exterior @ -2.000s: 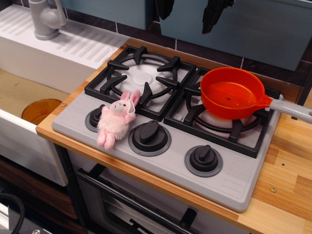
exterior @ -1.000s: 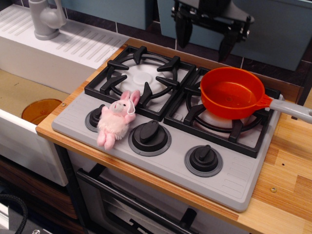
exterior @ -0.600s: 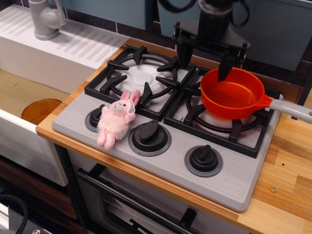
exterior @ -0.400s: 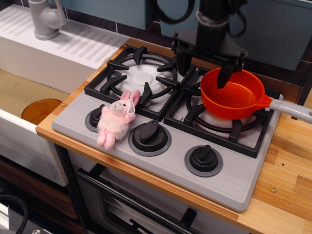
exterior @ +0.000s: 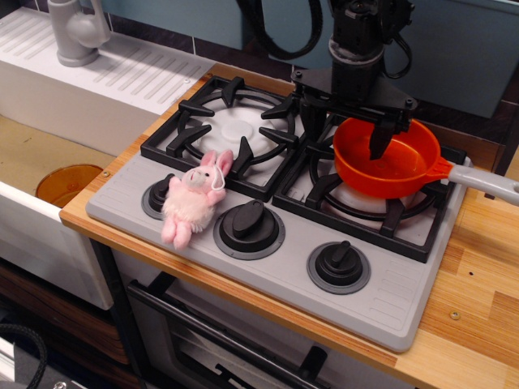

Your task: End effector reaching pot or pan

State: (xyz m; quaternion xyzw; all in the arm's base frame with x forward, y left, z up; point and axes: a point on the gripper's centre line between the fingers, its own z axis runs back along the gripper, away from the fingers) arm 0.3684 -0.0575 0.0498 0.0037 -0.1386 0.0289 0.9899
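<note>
Wooden countertop (exterior: 478,275) carries a grey toy stove (exterior: 268,259) with two black burner grates and three black knobs along its front edge, set before a dark tiled wall and blue-grey panels. At far left, a grey faucet (exterior: 75,31) stands on a white ribbed drainboard (exterior: 122,73), with a dull orange bowl (exterior: 66,183) lying in the sink basin below it. A pink-and-white plush rabbit (exterior: 193,198) rests on the stove's front left, covering part of the leftmost knob. The left burner grate (exterior: 235,130) is bare. On the right burner sits the bright orange saucepan (exterior: 385,156), its grey handle (exterior: 486,182) pointing right over the counter. The black gripper (exterior: 347,130) hangs over the pan's left rim, jaws apart: one finger is outside the rim on the left, the other dips inside the pan. Black cables (exterior: 276,32) loop above it.
</note>
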